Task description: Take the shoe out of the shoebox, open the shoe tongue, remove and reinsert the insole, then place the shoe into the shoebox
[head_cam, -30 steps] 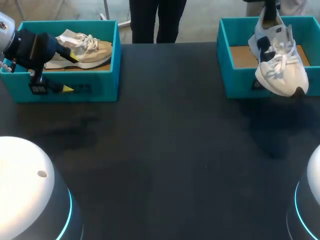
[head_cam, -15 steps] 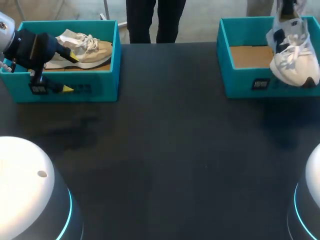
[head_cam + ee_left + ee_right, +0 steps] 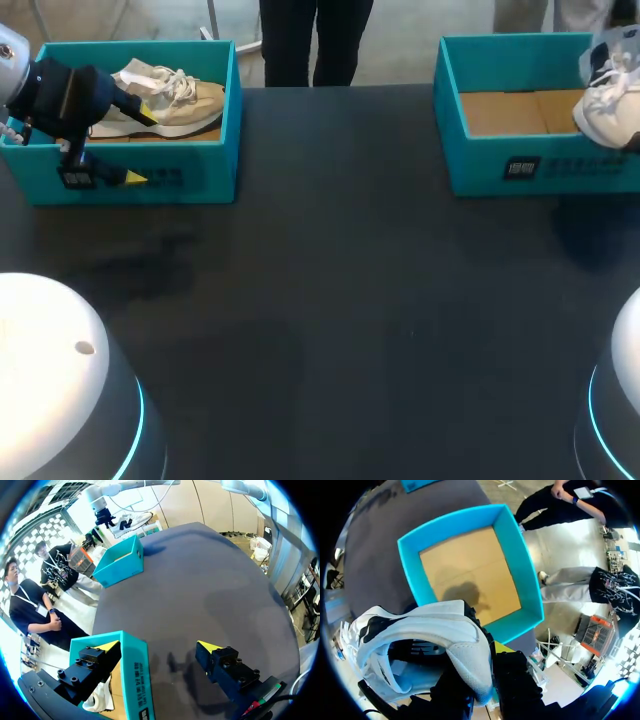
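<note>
The white sneaker point(image 3: 612, 105) is clamped at its heel by the right gripper point(image 3: 490, 656) above its teal shoebox point(image 3: 560, 172); the left gripper point(image 3: 159, 646) is spread well above the other shoebox's point(image 3: 150, 180) wall.

A robot lab: at a black table point(image 3: 340, 300), the left arm base point(image 3: 60, 370) and right arm base point(image 3: 622, 390) glow blue near, while a left shoebox point(image 3: 190, 180) and right shoebox point(image 3: 480, 165) stand far.

Two shoeboxes at the far corners of my table point(image 3: 330, 300).
The left shoebox point(image 3: 130, 175) has a shoe point(image 3: 175, 98) inside, and my left gripper point(image 3: 159, 645) hovers well above its front wall, fingers spread. At the right shoebox's point(image 3: 500, 165) right end, my right gripper point(image 3: 487, 677) holds the other shoe point(image 3: 612, 105) aloft.
</note>
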